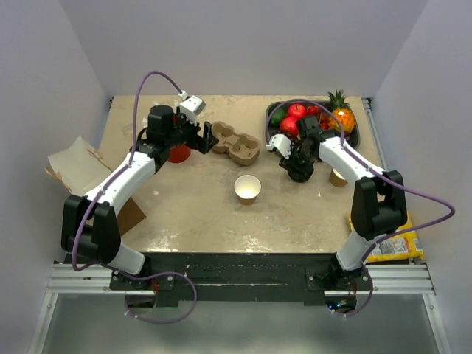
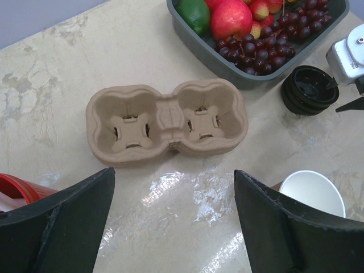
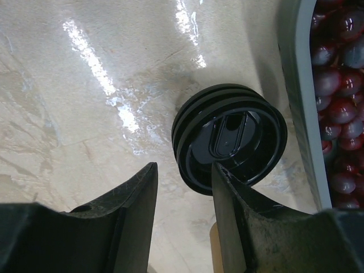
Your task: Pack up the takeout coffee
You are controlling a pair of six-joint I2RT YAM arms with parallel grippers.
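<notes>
Bench (image 1: pixel 192 214), left half: the left arm (image 1: pixel 122 177) stretches from the near edge toward the back. The left pincer (image 2: pixel 173 177) hangs wide open and empty above the surface, just short of a moulded-pulp two-cup carrier (image 2: pixel 168 122) with empty wells. A lidless paper cup (image 1: pixel 247 189) stands upright near the middle. Right of centre, toward the back edge, sits a stack of loose cup lids. The stack is round and black: glossy, with stepped ribbed sides and an oval sip tab in the sunken top. It has no paper cup beneath. It stands just beside the front wall of the fruit tray (image 3: pixel 296 85). The right arm (image 1: pixel 354 166) folds back from a raised elbow with its wrist pointing down. The right pincer (image 3: pixel 185 170) hovers partly open, gripping nothing, its tips over the stack's near rim.
</notes>
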